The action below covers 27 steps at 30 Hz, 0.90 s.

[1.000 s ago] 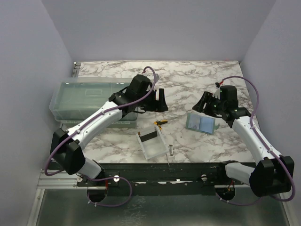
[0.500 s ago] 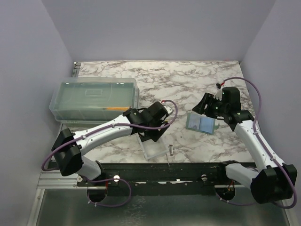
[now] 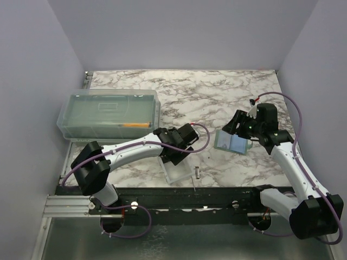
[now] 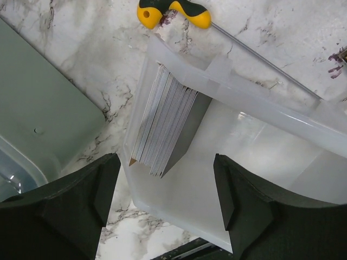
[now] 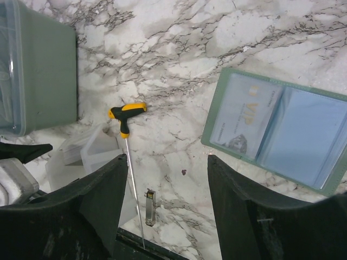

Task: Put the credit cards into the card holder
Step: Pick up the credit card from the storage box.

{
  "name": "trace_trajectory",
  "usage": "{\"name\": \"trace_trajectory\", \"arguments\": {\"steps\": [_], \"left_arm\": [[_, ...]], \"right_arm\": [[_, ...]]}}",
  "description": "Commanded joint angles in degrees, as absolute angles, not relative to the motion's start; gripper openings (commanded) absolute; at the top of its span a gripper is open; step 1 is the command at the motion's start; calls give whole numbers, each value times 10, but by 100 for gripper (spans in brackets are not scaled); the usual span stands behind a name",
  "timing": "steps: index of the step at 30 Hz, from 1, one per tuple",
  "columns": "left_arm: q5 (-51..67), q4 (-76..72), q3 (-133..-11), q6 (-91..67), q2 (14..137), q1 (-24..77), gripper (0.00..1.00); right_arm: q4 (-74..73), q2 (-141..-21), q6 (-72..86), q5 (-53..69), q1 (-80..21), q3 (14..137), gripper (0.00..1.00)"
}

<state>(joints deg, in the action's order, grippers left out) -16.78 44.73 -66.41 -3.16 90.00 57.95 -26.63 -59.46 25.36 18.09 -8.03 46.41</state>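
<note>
Clear tray (image 4: 255,162) holds one card stack (image 4: 165,127); one card holder (image 5: 282,130) lies open.

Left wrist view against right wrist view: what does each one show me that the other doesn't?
Only the left wrist view shows the stack of credit cards, on edge inside the clear tray. Only the right wrist view shows the card holder, lying open with a VIP card in one pocket, and a small metal piece. Both show the yellow-handled tool, the tray, the green-tinted box and the marble table.
</note>
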Motion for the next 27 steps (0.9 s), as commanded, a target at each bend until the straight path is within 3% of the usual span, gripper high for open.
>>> {"name": "trace_trajectory", "arguments": {"steps": [1, 27], "left_arm": [[-189, 427, -651, -14, 907, 584, 77], [-289, 374, -637, -3, 957, 587, 62]], "right_arm": [[-277, -595, 244, 186, -79, 465, 64], [-276, -594, 254, 188, -79, 460, 64]]}}
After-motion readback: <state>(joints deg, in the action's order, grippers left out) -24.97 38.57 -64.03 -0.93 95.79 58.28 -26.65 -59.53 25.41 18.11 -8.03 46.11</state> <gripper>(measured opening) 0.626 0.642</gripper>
